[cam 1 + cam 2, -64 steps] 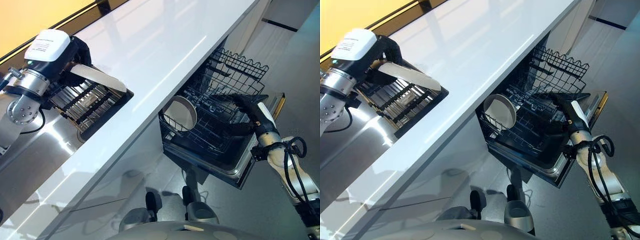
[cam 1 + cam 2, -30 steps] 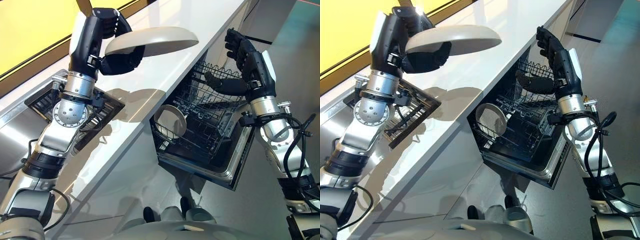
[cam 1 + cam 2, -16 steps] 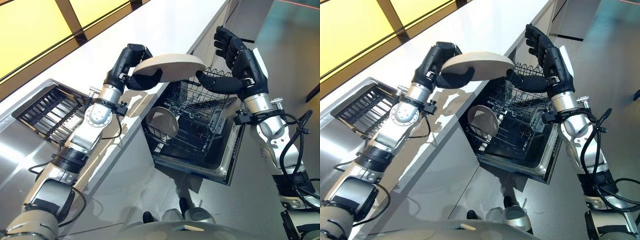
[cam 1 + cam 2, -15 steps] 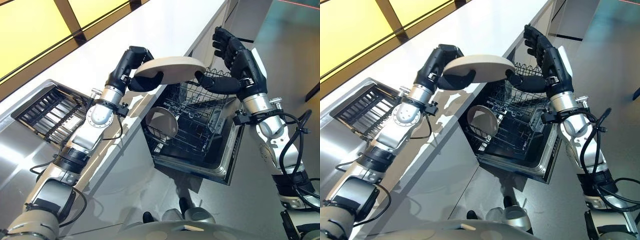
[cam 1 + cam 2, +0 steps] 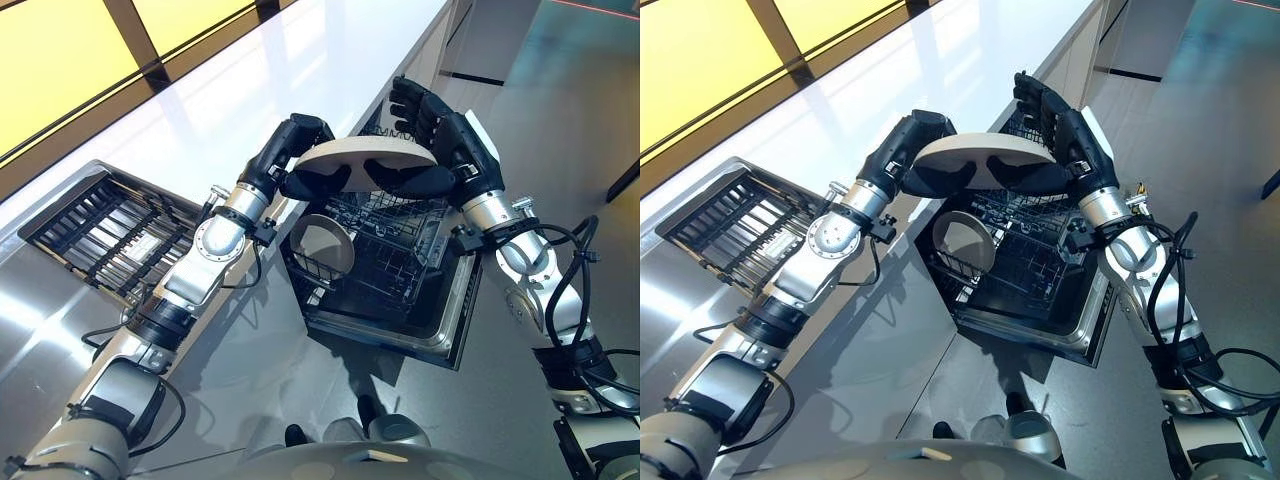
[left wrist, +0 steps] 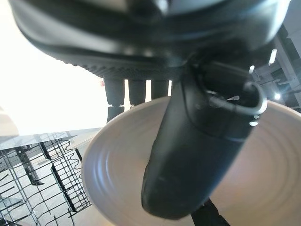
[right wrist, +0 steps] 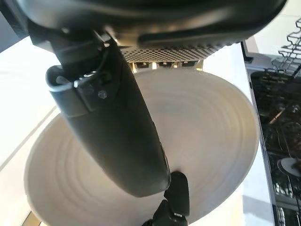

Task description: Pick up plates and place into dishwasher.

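Left hand (image 5: 300, 160) pinches plate, right hand (image 5: 440, 150) still open around its edge; no legible writing.

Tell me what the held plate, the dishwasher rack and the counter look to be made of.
Plate, pinched by the left hand only: likely glazed ceramic or stoneware, cream, with faint concentric rings and a soft sheen. Rack: thin dark wire grid, probably coated metal. Counter: smooth glossy white slab with bright reflections; stone, composite or laminate cannot be told.
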Motion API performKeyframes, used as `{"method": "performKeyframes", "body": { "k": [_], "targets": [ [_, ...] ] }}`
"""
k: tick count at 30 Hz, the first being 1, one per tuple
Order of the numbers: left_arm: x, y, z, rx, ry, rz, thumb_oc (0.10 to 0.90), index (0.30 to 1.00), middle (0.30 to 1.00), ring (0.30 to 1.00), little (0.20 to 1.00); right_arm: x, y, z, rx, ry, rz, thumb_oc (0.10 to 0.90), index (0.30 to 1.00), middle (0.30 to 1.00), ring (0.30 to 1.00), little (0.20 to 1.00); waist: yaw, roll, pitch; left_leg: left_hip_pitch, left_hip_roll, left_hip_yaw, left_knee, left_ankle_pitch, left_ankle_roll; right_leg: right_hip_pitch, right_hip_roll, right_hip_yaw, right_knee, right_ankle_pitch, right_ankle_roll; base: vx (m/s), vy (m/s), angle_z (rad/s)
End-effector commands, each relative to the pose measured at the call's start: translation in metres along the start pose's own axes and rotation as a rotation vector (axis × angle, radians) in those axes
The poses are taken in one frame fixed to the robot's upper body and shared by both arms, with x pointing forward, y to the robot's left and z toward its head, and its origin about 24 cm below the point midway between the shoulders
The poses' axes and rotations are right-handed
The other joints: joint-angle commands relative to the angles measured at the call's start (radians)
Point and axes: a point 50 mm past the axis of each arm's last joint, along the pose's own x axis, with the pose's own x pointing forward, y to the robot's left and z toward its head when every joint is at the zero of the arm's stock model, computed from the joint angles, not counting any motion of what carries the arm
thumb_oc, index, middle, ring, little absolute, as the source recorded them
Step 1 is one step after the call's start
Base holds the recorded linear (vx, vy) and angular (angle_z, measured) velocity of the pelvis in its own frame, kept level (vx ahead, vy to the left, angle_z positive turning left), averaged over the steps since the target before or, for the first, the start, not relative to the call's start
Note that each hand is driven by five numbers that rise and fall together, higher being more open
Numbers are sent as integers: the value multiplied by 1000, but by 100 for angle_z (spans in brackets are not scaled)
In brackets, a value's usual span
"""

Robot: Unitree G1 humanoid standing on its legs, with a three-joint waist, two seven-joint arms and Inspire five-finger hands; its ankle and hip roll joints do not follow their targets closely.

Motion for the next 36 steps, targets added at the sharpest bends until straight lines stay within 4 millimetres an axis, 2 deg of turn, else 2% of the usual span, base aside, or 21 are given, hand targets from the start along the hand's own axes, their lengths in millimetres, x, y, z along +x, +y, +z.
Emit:
{"method": "performKeyframes", "body": {
  "k": [1, 2, 3, 4, 11, 24, 25, 26, 29, 36],
  "targets": [
    [40, 2, 63, 74, -284, -34, 100, 300, 300, 300, 200, 27, 7, 50, 15, -253, 35, 800, 900, 900, 900, 900, 12, -34, -137, 6, -38, -26, 5, -97, 44, 12, 41, -26, 4, -18, 22, 0, 0, 0],
    [40, 2, 65, 75, -290, -37, 100, 300, 300, 300, 200, 28, 8, 49, 13, -255, 38, 800, 900, 900, 900, 900, 14, -35, -137, 6, -38, -28, 5, -97, 45, 12, 41, -27, 4, -18, 22, 0, 0, 0],
    [40, 1, 66, 75, -294, -39, 100, 300, 300, 300, 200, 28, 8, 50, 11, -257, 40, 262, 439, 439, 439, 362, 15, -35, -136, 6, -39, -30, 5, -97, 45, 12, 41, -28, 4, -18, 22, 0, 0, 0],
    [40, 1, 68, 78, -298, -40, 100, 300, 300, 300, 200, 28, 8, 51, 8, -259, 47, 100, 300, 300, 300, 200, 16, -36, -136, 5, -39, -31, 5, -97, 45, 12, 41, -29, 4, -18, 22, 0, 0, 0],
    [38, 4, 74, 114, -325, -41, 100, 300, 300, 300, 200, 30, 10, 47, -37, -215, 107, 100, 300, 300, 300, 200, 25, -40, -135, 4, -43, -43, 5, -97, 46, 16, 39, -36, 4, -20, 22, 0, 0, 0],
    [33, 14, 75, 164, -324, -24, 100, 300, 300, 300, 200, 29, 4, 41, -34, -197, 68, 100, 300, 300, 300, 200, 43, -41, -132, 4, -47, -64, 5, -96, 47, 23, 36, -52, 4, -23, 22, 0, -1, 0],
    [32, 16, 74, 177, -322, -17, 317, 486, 486, 486, 417, 28, 4, 40, -36, -194, 63, 100, 300, 300, 300, 200, 45, -41, -133, 4, -47, -66, 5, -96, 47, 24, 36, -53, 4, -24, 22, 0, 0, 0],
    [31, 17, 73, 191, -317, -21, 800, 900, 900, 900, 900, 28, 4, 39, -38, -189, 59, 100, 300, 300, 300, 200, 48, -41, -134, 2, -47, -67, 5, -95, 47, 23, 35, -56, 4, -24, 23, 0, 0, 0],
    [28, 22, 71, 224, -299, -28, 800, 900, 900, 900, 900, 25, 1, 35, -48, -174, 47, 100, 300, 300, 300, 200, 53, -42, -136, 1, -47, -70, 5, -94, 46, 22, 34, -60, 4, -24, 24, 0, 0, 0],
    [9, 50, 68, 251, -223, -103, 800, 900, 900, 900, 900, 17, -18, 28, -113, -124, -19, 100, 300, 300, 300, 200, 80, -39, -133, -11, -48, -84, 5, -78, 43, 17, 29, -78, 4, -17, 24, -17, -24, 3]
  ]
}}
